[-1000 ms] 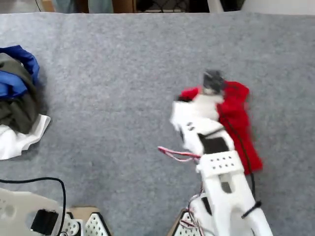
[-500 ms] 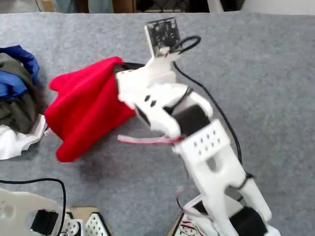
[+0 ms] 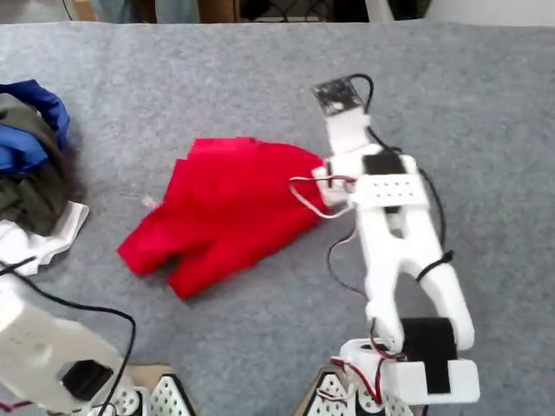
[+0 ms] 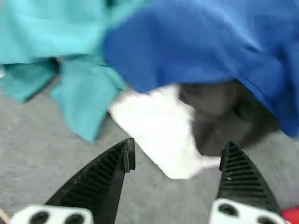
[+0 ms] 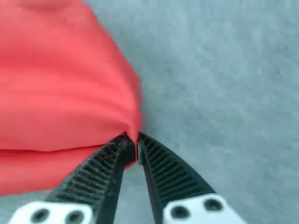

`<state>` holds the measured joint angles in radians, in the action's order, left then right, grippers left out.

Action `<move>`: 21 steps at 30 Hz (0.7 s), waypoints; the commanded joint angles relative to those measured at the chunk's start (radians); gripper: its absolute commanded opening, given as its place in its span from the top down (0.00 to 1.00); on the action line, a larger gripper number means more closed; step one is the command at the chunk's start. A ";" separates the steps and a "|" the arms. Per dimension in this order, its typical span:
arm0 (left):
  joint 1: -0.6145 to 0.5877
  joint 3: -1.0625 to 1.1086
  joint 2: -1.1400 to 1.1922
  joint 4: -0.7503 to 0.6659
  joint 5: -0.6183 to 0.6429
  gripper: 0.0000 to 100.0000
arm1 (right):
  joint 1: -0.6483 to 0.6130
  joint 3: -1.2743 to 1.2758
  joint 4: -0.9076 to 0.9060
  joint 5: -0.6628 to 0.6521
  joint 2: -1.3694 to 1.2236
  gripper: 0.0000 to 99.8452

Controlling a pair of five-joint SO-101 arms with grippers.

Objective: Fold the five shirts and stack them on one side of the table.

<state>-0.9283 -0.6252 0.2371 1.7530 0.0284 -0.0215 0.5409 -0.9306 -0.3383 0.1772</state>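
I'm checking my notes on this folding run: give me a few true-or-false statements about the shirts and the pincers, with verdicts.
1. The right pincer is shut on an edge of the red shirt. True.
2. The pile holds a blue shirt, a white shirt and a dark shirt. True.
3. The left pincer is shut on a shirt. False: it is open and holds nothing, facing the pile.
4. The red shirt lies on top of the pile. False: it lies apart from it, spread on the grey table.
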 commanded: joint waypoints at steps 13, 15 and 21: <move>0.802 0.519 -0.100 -0.155 -0.101 0.70 | 0.308 0.275 0.190 -0.387 -0.013 0.99; 0.842 0.608 -0.109 -0.190 -0.192 0.70 | 0.308 0.334 0.287 -0.344 -0.013 0.99; 0.846 0.796 -0.107 -0.322 -0.394 0.70 | 0.315 0.387 0.405 -0.253 0.002 0.99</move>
<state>-0.0875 0.1112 0.1803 1.4906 -0.2616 0.2746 0.9244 -0.5669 -0.6160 0.1619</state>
